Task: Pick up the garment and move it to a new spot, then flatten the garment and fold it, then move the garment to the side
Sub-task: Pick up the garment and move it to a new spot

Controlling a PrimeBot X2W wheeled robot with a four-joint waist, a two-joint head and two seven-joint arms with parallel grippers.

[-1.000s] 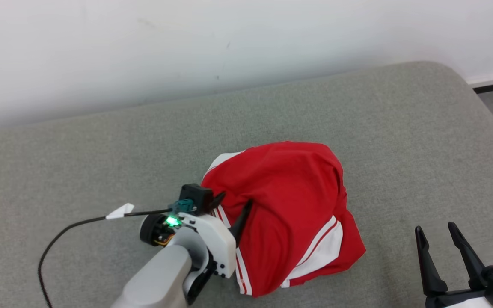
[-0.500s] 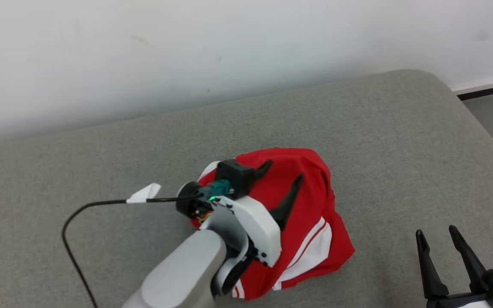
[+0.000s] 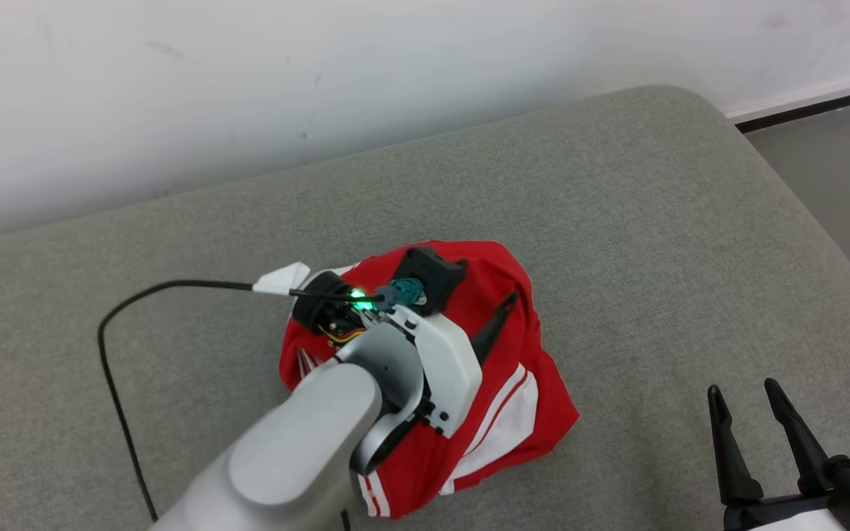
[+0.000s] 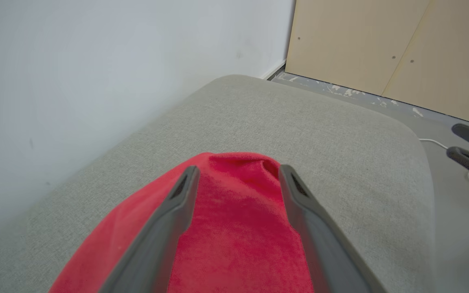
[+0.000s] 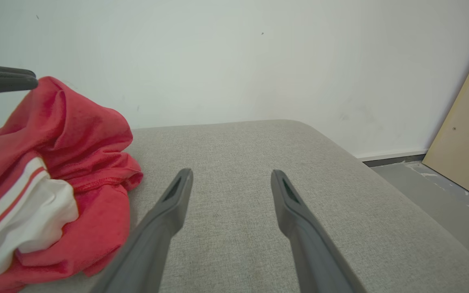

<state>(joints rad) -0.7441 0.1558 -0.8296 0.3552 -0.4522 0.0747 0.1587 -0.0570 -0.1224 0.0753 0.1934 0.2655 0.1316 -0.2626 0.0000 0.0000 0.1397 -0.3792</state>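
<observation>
Nearby, a black cable [image 3: 196, 282] loops over the grey cushion [image 3: 617, 221] beside the garment [image 3: 543, 424].

- Cushion [image 3: 617, 221]: grey woven fabric, broad, with a rounded far right corner; its far edge lies along the wall.
- Wall [image 3: 322, 74]: white, with a few faint scuffs.
- Skirting strip [image 3: 816, 108]: white over dark, at the wall's foot.
- Floor [image 3: 838, 184]: grey, beyond the cushion's right edge, with pale flecks near the panels.
- Panels [image 4: 381, 49]: light wood, upright, with small screws.
- Cord [image 4: 434, 143]: thin, white, lying on the floor.
</observation>
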